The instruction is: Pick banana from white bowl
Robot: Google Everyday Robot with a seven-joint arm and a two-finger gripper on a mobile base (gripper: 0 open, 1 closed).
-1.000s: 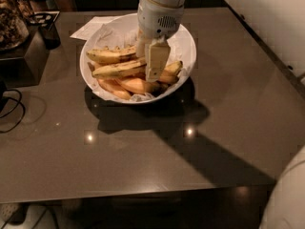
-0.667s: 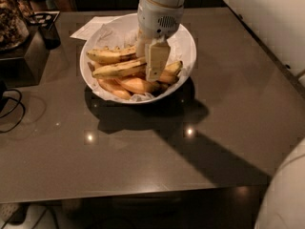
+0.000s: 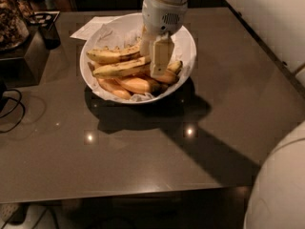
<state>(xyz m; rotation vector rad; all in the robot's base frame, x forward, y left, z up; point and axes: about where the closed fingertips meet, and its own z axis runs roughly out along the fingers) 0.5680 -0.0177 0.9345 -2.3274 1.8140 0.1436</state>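
Observation:
The white bowl [image 3: 187,41], lined with crumpled white paper, stands on the dark table at the upper middle of the camera view. Several bananas lie in it. The long, fairly straight speckled banana [image 3: 121,70] lies across the middle of the bowl. A shorter curved speckled banana [image 3: 112,55] lies behind it, and smooth orange-yellow ones [image 3: 135,85] lie in front. My gripper [image 3: 158,60] reaches straight down into the bowl and sits over the right part of the long banana, hiding that stretch of it.
The bowl sits on a dark glossy table [image 3: 143,151]. A sheet of white paper [image 3: 90,27] lies behind the bowl. A dark box [image 3: 26,51] with a container on it stands at the far left, with a black cable [image 3: 12,111] below it. A white robot part [image 3: 281,185] fills the lower right corner.

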